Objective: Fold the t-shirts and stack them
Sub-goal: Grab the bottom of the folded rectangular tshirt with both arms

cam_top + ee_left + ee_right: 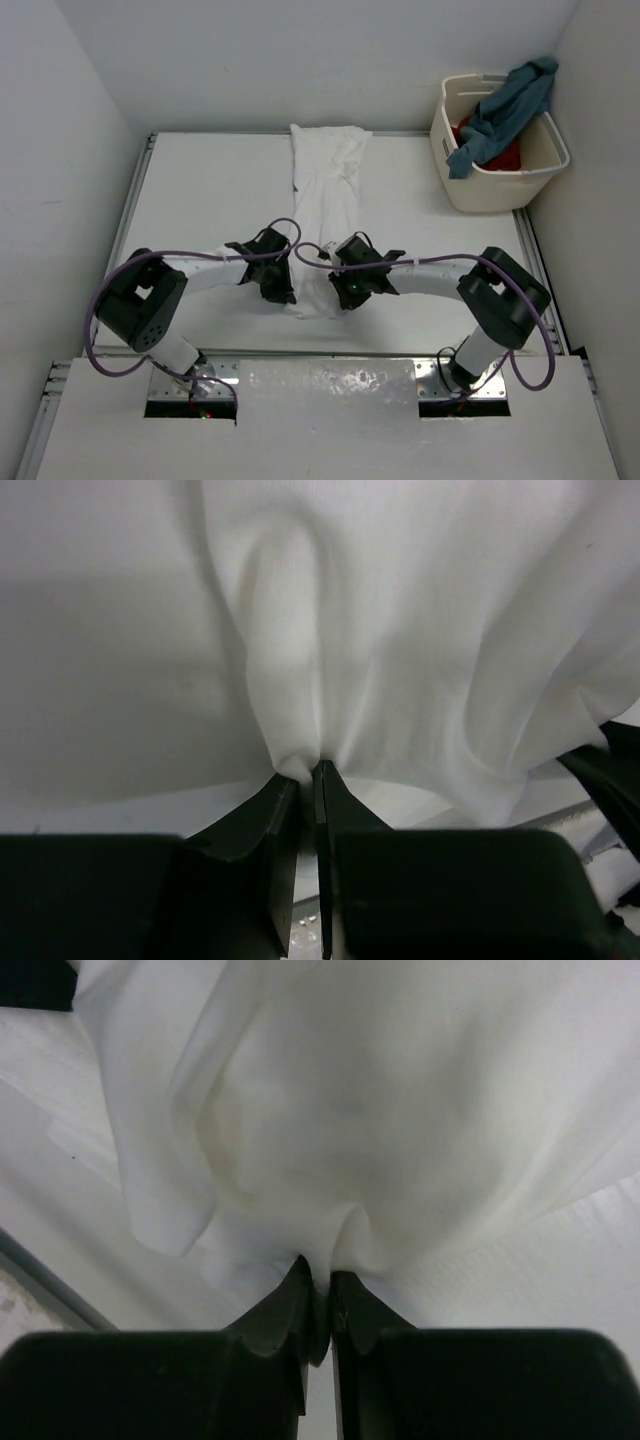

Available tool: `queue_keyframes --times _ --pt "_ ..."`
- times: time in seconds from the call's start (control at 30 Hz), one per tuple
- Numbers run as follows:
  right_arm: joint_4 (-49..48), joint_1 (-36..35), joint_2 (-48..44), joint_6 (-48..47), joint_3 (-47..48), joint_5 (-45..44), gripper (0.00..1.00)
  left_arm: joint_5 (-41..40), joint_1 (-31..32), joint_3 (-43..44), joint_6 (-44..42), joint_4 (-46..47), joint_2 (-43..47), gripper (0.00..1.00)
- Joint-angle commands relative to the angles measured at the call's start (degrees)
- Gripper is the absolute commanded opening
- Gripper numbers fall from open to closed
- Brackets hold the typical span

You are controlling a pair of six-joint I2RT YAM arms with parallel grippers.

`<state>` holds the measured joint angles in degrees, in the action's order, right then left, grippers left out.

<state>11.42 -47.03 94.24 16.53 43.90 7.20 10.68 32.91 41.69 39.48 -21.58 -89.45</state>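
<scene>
A white t-shirt (328, 190) lies as a long narrow strip down the middle of the table, from the far edge to the near end. My left gripper (287, 296) is shut on the left corner of its near end. In the left wrist view the white cloth (400, 660) puckers into the left gripper's (309, 770) closed tips. My right gripper (346, 298) is shut on the right corner. In the right wrist view the shirt (380, 1110) bunches into the right gripper's (321, 1276) tips. The blue-grey t-shirt (505, 108) hangs over the basket rim. The red t-shirt (497, 157) lies inside, mostly hidden.
A cream plastic laundry basket (500, 185) stands at the far right corner, beside the right wall. White walls close in the table (200, 200) on the left, back and right. Purple cables loop from both arms near the shirt's near end.
</scene>
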Motion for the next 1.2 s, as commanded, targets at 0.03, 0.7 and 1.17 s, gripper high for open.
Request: queue_keyframes --times 0.03,0.7,1.17 --pt "0.98 -0.44 -4.49 1.22 -3.46 3.96 0.09 -0.84 3.66 -4.33 4.28 -5.49 2.08 0.09" --pt "1.68 -0.52 -10.03 1.92 -7.16 5.53 0.0 3.21 7.96 -9.0 8.85 0.22 6.13 0.0" --pt "8.17 -2.72 -20.32 4.38 -9.19 4.94 0.0 2.69 13.68 -2.68 11.5 -4.96 18.44 0.0"
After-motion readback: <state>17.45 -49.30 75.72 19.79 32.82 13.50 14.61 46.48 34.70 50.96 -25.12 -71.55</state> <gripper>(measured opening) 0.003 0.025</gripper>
